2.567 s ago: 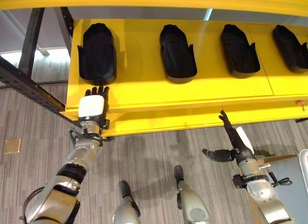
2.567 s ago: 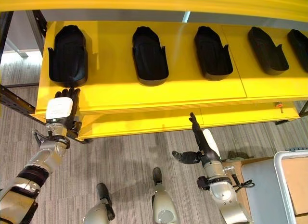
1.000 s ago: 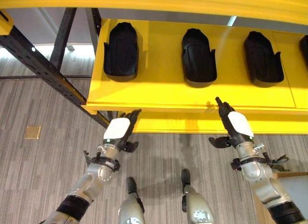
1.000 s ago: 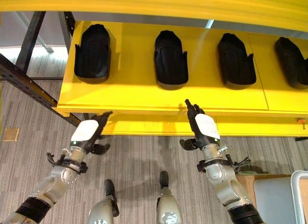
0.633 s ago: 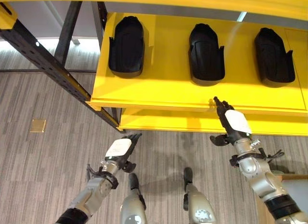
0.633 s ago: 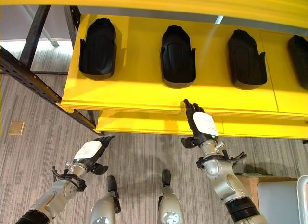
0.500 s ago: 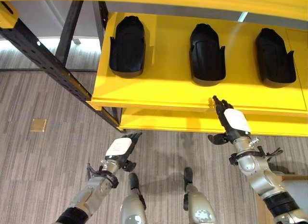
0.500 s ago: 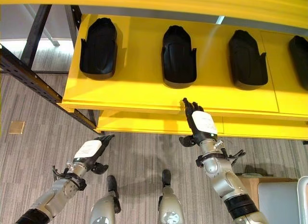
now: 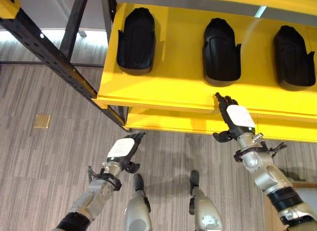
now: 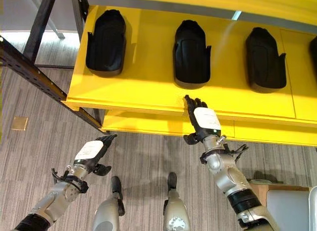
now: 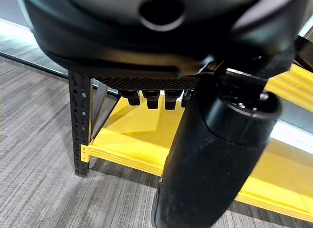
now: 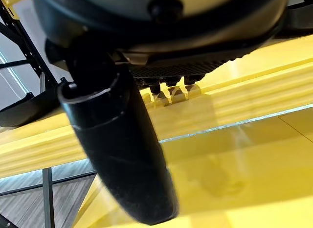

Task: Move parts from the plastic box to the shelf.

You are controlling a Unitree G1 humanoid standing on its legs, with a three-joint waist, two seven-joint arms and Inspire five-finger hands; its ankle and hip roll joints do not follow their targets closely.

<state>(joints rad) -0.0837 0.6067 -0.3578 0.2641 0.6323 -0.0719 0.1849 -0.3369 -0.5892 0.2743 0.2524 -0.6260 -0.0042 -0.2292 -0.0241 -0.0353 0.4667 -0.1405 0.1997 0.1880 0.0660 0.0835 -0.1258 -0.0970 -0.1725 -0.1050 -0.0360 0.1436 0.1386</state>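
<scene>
Parts (image 9: 222,52) are sitting in a row on the yellow shelf (image 9: 163,87), so several placements look done; both hands are carrying nothing. Right hand (image 10: 202,122) is reaching, fingers straight, to the shelf edge. Left hand (image 11: 215,154) is hanging relaxed and released above the floor. Plastic box is lying partly in view to the right of the right arm.

light: bright, from above | glare: pale streak on the yellow shelf (image 9: 163,82) | shadows: dark parts (image 10: 191,55) cast soft shadows on it; dimmer band beneath its front edge | focus: wrist views blur each close hand, shelf beyond sharper
</scene>
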